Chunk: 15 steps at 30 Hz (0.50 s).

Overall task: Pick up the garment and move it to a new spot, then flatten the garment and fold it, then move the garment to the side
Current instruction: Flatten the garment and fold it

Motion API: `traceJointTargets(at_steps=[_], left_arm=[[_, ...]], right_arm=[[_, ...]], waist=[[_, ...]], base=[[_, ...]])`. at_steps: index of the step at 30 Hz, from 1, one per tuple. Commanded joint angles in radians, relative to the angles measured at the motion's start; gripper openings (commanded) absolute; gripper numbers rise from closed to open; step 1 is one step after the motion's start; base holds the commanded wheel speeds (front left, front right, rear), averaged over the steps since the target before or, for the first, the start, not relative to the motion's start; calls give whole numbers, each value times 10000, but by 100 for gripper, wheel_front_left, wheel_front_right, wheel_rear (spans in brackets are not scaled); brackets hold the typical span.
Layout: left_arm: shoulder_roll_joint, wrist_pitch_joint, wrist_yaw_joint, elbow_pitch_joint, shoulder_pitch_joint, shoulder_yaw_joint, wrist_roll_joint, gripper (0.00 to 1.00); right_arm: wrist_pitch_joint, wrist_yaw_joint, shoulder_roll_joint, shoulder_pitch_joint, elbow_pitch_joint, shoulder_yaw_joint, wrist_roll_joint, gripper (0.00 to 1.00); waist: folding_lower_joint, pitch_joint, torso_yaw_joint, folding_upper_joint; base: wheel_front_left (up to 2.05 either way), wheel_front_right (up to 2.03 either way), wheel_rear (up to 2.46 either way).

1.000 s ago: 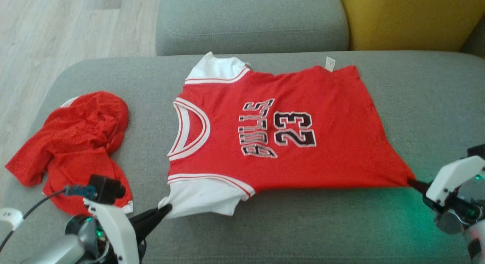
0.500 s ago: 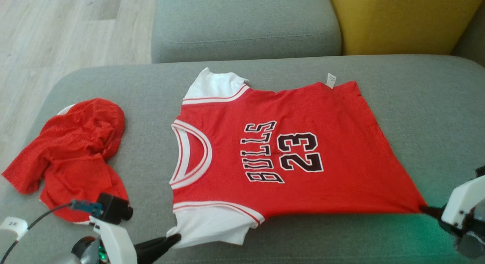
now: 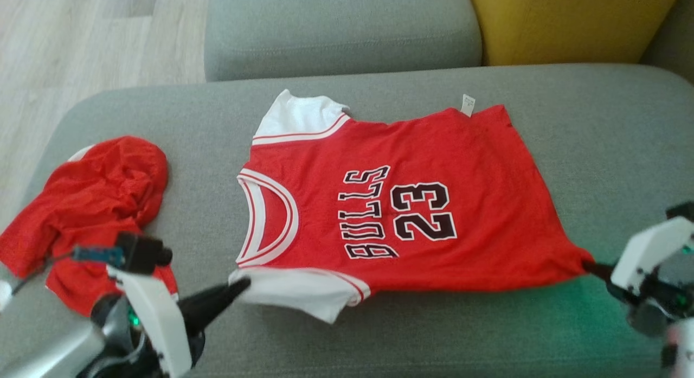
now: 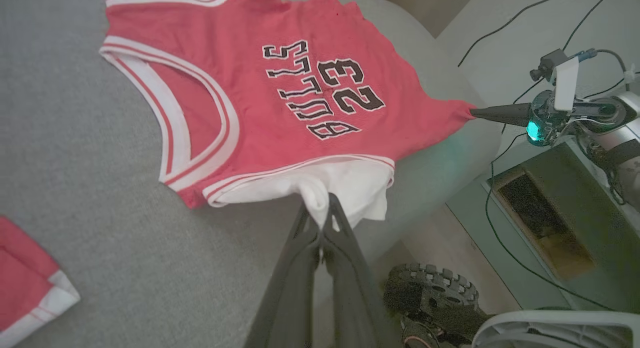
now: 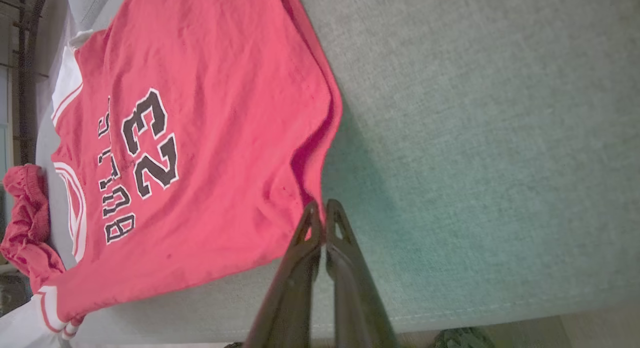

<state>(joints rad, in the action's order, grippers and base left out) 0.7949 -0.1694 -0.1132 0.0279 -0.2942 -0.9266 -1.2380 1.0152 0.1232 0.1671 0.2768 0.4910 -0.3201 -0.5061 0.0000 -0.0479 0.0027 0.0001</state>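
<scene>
Red jersey (image 3: pixel 412 204) lies spread across the grey sofa seat (image 3: pixel 596 139); left gripper (image 3: pixel 243 284), closed, pinches its white sleeve (image 3: pixel 293 296) near the seat's front edge; right gripper (image 3: pixel 588 266), closed, pinches the hem corner (image 3: pixel 572 257).

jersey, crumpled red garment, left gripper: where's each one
jersey (image 3: pixel 423 212), head view, on the number 23
crumpled red garment (image 3: pixel 103 193), head view, on its bunched middle
left gripper (image 4: pixel 320 215), left wrist view, midway between its fingertips

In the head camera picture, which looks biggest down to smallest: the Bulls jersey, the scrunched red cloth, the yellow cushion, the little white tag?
1. Bulls jersey.
2. The scrunched red cloth and yellow cushion: about alike; the cushion is farther and cut off.
3. The white tag.
</scene>
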Motion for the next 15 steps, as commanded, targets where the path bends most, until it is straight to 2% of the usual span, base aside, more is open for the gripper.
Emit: traceJointTargets(at_steps=[1, 8, 15], left_arm=[[218, 120, 10, 119, -838, 626, -76, 0], [-233, -2, -74, -495, -1676, 646, 93, 0], [-766, 185, -141, -1320, -2456, 732, 116, 0]], right_arm=[[142, 75, -53, 830, -579, -24, 293, 0], [312, 75, -687, 1930, -946, -619, 1532, 0], [-203, 75, -990, 3071, -761, -1037, 2259, 0]], waist=[[0, 121, 14, -1], [0, 561, 33, -1], [0, 1194, 94, -1]], base=[[0, 0, 0], [0, 0, 0], [0, 0, 0]])
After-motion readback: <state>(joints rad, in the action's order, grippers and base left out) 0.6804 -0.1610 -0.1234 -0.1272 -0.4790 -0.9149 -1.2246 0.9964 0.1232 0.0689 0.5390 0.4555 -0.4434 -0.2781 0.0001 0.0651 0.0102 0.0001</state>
